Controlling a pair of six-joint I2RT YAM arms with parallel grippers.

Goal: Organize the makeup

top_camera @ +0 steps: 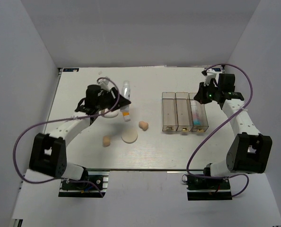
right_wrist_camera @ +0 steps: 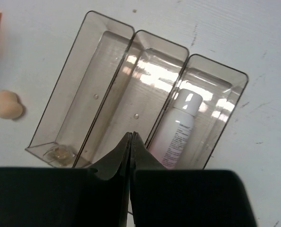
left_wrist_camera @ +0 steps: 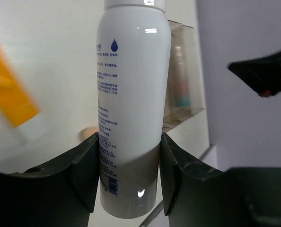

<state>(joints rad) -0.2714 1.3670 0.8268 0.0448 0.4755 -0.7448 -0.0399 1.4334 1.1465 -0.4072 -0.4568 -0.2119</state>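
My left gripper (top_camera: pixel 121 101) is shut on a white spray bottle (top_camera: pixel 126 88) with blue print, which fills the left wrist view (left_wrist_camera: pixel 131 94) between the fingers (left_wrist_camera: pixel 83 170). An orange tube (top_camera: pixel 127 115) lies just below it, blurred in the left wrist view (left_wrist_camera: pixel 10 94). The white oval compact (top_camera: pixel 111 113) is partly hidden under the gripper. A round beige puff (top_camera: pixel 129 136) and two peach sponges (top_camera: pixel 143 125) (top_camera: pixel 106 141) lie on the table. A pink-white-blue bottle (top_camera: pixel 196 114) (right_wrist_camera: pixel 178 132) lies in the organizer's right compartment. My right gripper (top_camera: pixel 204 94) (right_wrist_camera: pixel 131 137) is shut and empty above the organizer.
The clear three-compartment organizer (top_camera: pixel 169 111) (right_wrist_camera: pixel 107 42) stands right of centre; its left and middle compartments hold no makeup. White walls enclose the table (top_camera: pixel 83 151) on three sides. One sponge (right_wrist_camera: pixel 9 104) shows left of the organizer in the right wrist view.
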